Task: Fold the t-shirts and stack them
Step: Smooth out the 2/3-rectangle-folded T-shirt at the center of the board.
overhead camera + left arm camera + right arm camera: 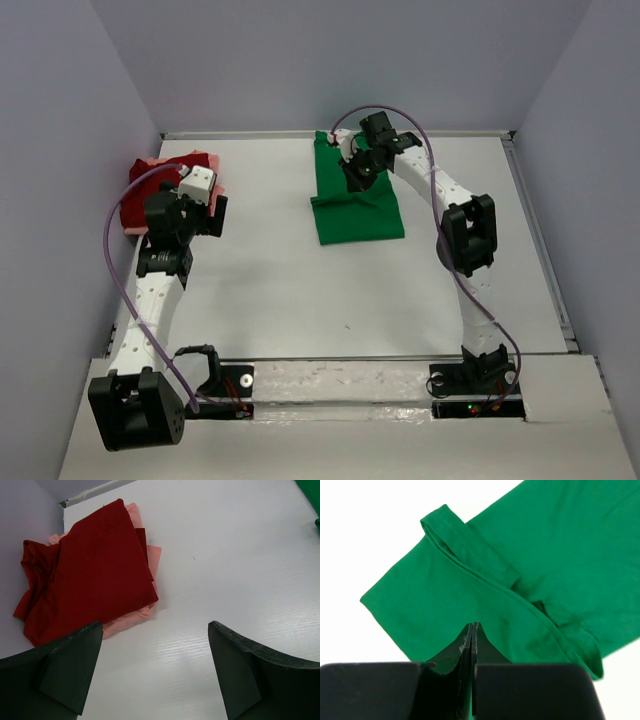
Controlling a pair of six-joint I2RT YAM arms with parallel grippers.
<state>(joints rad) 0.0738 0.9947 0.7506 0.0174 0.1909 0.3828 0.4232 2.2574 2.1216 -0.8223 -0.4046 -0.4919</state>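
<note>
Green shirt [356,205]: lies flat on the white surface [280,290], at the far middle, slightly right of centre. It is folded into a long panel running from the far edge toward the arms. In the right wrist view a hemmed sleeve is turned over onto the body, with a seam ridge running diagonally across the cloth.

Dark red shirt [95,575]: sits in the far left corner, close to the left wall. It is folded into a rough square, though its wall-side portion is bunched and rumpled. It rests on top of the pink shirt [151,562], whose edges show beyond the red cloth on the far, right and near sides. This pile is well apart from the green shirt.

Right tool [472,626]: positioned over the middle of the green shirt. Jaws pressed fully together, no gap visible. Tips are above the cloth; whether any fabric is nipped between them cannot be told.

Left tool [154,630]: hovers above bare surface just beside the red and pink pile. Jaws spread wide, nothing between them.
</note>
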